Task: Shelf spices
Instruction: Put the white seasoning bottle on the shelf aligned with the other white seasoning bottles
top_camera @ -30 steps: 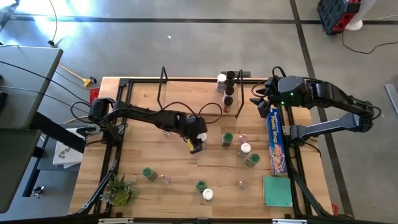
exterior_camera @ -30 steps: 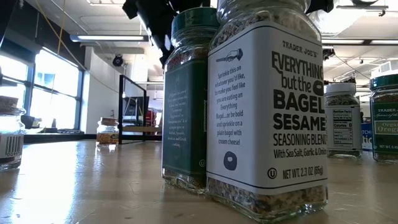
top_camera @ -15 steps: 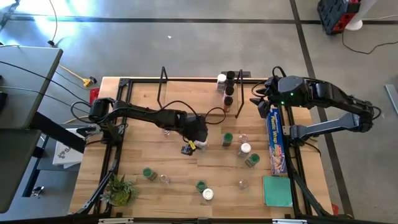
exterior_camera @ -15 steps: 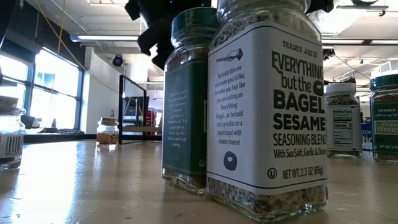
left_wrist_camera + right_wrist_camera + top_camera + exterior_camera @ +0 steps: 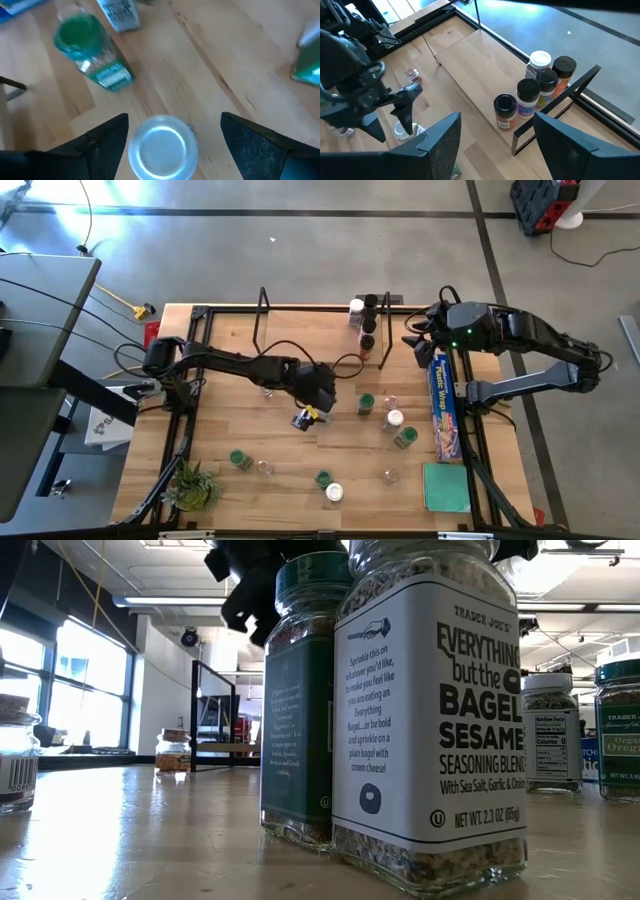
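We've got the left gripper (image 5: 305, 418) out over the middle of the table (image 5: 220, 430), its fingers (image 5: 100, 142) spread wide on either side of a white-lidded jar (image 5: 162, 152) that stands upright on the wood between them, not gripped. Just past it there's a green-lidded jar (image 5: 87, 47), standing tilted in this view, and another green lid (image 5: 307, 65) off to one side. From above, more jars are scattered close by this gripper: a green one (image 5: 366, 402), a white one (image 5: 394, 419) and another green one (image 5: 405, 437).

Over at the shelf (image 5: 470, 65), five jars (image 5: 540, 82) are clustered at one end of the pale board, next to the black wire frame. The right gripper (image 5: 495, 135) hangs just off that end, jaws apart and holding nothing, beside the long blue box (image 5: 444, 405).

Down low, a bagel seasoning jar (image 5: 430, 710) fills the foreground.
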Tool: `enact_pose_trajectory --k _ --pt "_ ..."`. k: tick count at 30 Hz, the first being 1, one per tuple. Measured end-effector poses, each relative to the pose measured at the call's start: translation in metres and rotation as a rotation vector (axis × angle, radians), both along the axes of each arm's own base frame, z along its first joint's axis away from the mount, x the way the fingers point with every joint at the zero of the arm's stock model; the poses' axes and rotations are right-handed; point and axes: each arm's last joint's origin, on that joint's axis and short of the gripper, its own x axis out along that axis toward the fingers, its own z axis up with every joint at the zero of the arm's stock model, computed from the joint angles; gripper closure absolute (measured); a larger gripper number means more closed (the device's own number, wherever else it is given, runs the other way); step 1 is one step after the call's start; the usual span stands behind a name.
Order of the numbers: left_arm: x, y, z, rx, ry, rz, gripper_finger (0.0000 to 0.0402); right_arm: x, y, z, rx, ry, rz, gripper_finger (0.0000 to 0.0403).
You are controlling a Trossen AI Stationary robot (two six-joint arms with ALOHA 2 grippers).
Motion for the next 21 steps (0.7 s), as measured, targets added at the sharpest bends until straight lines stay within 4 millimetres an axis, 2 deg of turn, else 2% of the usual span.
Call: enact_pose_trajectory --k 8,12,16,21 --pt "0.001 0.006 -0.015 -0.004 0.072 0.012 0.0089 0.0 0.0 0.0 -0.001 0.0 -0.001 0.016" --pt "0.0 0.005 -0.016 -0.038 0.089 0.029 0.0095 0.0 0.0 0.0 -0.001 0.0 -0.001 0.016" --pt "0.0 0.005 -0.014 -0.077 0.095 0.082 0.0124 0.0 0.0 0.0 -0.001 0.0 -0.001 0.016" --pt "0.0 0.005 -0.014 -0.124 0.107 0.148 0.0181 0.0 0.0 0.0 -0.006 0.003 0.002 0.016"
